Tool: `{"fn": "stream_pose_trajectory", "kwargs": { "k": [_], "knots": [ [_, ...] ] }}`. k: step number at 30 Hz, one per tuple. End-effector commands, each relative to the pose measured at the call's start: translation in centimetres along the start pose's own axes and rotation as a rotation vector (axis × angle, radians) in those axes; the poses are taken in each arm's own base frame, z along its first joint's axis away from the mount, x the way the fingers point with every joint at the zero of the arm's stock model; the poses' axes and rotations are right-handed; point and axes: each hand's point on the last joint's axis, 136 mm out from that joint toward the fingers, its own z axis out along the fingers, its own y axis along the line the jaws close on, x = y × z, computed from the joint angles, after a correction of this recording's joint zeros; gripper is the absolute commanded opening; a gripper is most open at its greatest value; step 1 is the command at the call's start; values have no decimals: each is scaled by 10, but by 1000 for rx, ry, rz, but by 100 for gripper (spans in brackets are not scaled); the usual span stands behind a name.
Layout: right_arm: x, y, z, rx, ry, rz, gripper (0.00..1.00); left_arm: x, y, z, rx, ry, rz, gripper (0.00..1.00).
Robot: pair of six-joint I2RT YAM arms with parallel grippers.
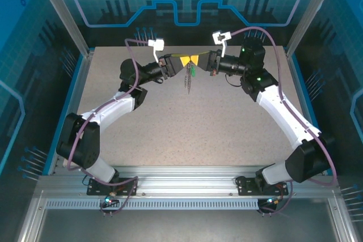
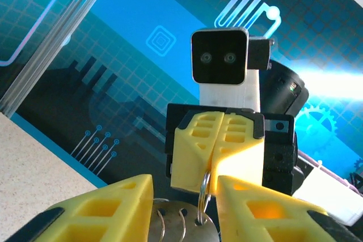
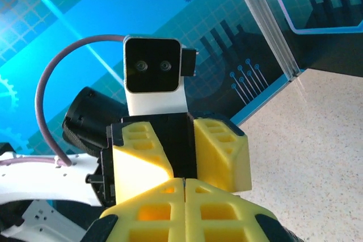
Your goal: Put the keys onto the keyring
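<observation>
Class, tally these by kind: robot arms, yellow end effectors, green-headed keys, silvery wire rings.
White-and-black robot arms: 2
Yellow-fingered two-finger end effectors: 2
Small green-plastic-headed key: 1
Thin silvery wire rings: at least 3
Total: at least 8

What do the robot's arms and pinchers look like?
The left arm and right arm are white tubes with black joints, each trailing a purple cable. The left gripper and right gripper have chunky yellow gridded fingers, with a black-faced white camera on top.
</observation>
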Motion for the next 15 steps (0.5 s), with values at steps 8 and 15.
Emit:
{"fn": "stream_pose_trajectory", "kwargs": {
  "k": [8,15],
  "knots": [
    [22,-2,-8,8,218,-102,0,-13,-22,-9,65,95,81,51],
    [25,-4,-8,23,250,-116,0,3,-17,-10,73,196,67,52]
  ]
}}
